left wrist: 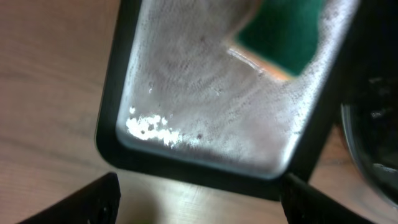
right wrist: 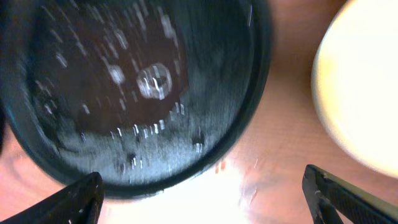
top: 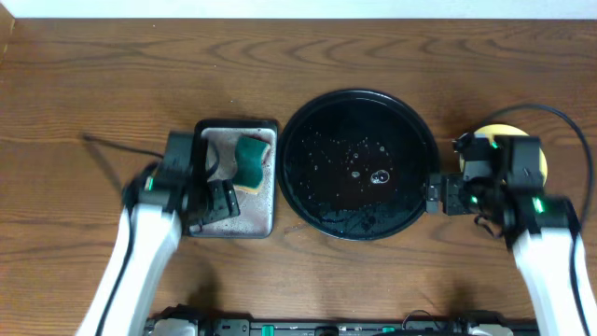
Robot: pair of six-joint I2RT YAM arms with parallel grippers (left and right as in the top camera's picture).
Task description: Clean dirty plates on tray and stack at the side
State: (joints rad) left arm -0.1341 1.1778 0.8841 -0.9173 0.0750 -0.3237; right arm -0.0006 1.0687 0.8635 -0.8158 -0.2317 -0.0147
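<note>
Wooden tabletop all round, plenty of bare wood at the far side. At centre, black tray, glossy, beaded with water, no plate on it. Just beside its right rim, plates: only a pale yellow one showing, half hidden under the right arm; anything beneath impossible to tell. Probably light, stiff, breakable, slick when wet; best pinched at the rim. Wide and empty, right tool well above the table between tray rim and plates, little room there. Likewise wide and empty, left tool over grey metal tray with green sponge.
</note>
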